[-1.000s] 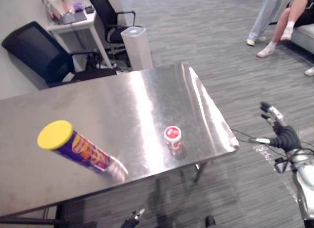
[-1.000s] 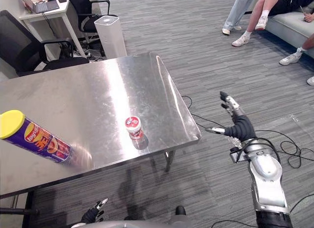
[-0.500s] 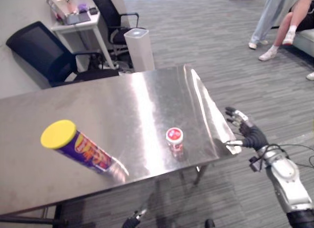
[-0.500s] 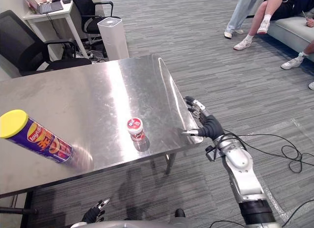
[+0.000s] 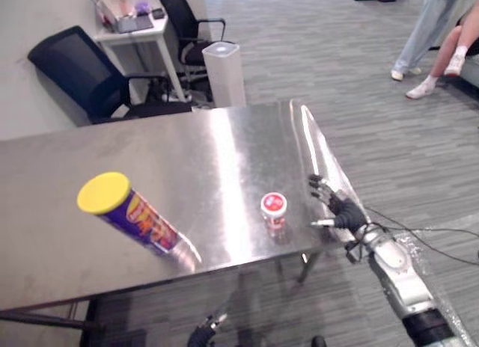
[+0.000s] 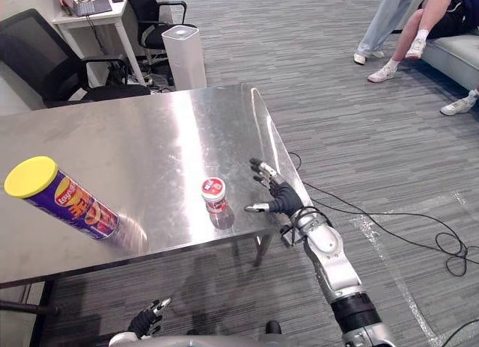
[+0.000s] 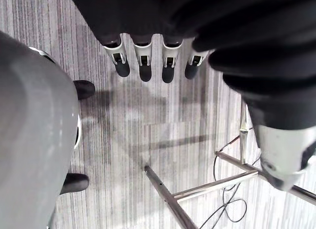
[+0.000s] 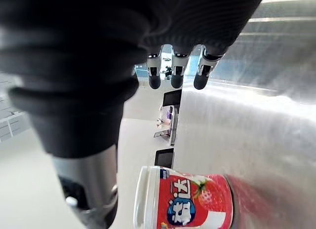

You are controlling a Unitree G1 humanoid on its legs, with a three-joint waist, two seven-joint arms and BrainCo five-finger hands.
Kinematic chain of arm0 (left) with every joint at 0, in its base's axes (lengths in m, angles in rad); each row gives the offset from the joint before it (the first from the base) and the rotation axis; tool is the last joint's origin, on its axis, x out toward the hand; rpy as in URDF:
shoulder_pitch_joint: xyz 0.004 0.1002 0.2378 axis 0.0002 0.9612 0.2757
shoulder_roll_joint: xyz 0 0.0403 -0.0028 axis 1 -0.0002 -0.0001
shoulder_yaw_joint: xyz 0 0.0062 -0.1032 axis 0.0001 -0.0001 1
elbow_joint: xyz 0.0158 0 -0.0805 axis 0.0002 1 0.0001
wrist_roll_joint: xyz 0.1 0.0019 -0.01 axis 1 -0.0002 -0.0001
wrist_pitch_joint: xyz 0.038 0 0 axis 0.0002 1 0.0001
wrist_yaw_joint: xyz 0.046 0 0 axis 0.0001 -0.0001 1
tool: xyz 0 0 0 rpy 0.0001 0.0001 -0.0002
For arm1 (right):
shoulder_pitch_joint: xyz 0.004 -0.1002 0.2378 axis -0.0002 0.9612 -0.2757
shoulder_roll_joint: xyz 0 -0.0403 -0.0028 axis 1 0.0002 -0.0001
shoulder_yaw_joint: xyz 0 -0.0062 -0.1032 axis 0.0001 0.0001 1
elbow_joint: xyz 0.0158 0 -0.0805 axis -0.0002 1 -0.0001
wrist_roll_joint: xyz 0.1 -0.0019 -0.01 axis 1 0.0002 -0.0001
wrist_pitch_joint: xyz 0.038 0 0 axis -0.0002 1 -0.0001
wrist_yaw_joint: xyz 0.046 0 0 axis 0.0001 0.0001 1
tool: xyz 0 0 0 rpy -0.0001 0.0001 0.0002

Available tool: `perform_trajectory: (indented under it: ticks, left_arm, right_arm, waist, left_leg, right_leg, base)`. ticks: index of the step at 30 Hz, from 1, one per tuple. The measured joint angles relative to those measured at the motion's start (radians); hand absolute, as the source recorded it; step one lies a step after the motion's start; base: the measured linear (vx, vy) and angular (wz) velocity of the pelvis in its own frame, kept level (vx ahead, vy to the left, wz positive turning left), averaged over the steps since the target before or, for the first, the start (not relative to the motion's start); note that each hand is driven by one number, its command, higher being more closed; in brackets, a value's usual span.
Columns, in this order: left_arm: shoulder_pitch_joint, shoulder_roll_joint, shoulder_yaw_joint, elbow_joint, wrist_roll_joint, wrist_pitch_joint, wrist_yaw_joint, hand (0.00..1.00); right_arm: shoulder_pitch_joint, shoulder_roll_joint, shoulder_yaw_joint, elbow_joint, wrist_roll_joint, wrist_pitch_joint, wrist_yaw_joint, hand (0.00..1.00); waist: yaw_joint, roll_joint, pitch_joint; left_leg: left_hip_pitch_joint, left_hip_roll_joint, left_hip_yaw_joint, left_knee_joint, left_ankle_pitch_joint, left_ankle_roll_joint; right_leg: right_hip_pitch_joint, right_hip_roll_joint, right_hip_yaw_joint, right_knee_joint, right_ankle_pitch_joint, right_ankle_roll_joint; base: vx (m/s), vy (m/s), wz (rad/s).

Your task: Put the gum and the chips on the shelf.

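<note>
Near the right robot hand (image 6: 282,201), gum tub (image 6: 214,194)

The gum tub (image 6: 214,194) stands on the table (image 6: 150,130), near its front right corner. Well to the left of the tub, on the same table, is the chips can (image 6: 64,200), seemingly upright, though the angle makes that hard to judge. Just right of the tub, apart from it, the right hand (image 6: 282,203) is over the table's right edge. Before the tub, below the table's front edge, the left hand (image 7: 144,67) hangs above the floor. Behind the tub, past the table, are a tall bin (image 6: 185,54), a chair (image 6: 41,57) and a desk (image 6: 91,7); far behind and to the right, a person's legs (image 6: 408,34).
</note>
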Motion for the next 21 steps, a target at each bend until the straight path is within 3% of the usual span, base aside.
perform_trajectory:
  ticks: [21]
  left_arm:
    - [-0.012, 0.000, -0.006, 0.000, 0.000, 0.001, 0.003, 0.00]
  right_arm:
    - [-0.090, 0.051, 0.120, 0.111, -0.001, 0.023, 0.001, 0.00]
  waist:
    - [0.006, -0.009, 0.016]
  left_leg:
    - [0.001, 0.001, -0.029, -0.006, 0.003, -0.002]
  right_leg:
    - [0.030, 0.001, -0.035, -0.020, 0.002, -0.002]
  base:
    - [0.00, -0.011, 0.04]
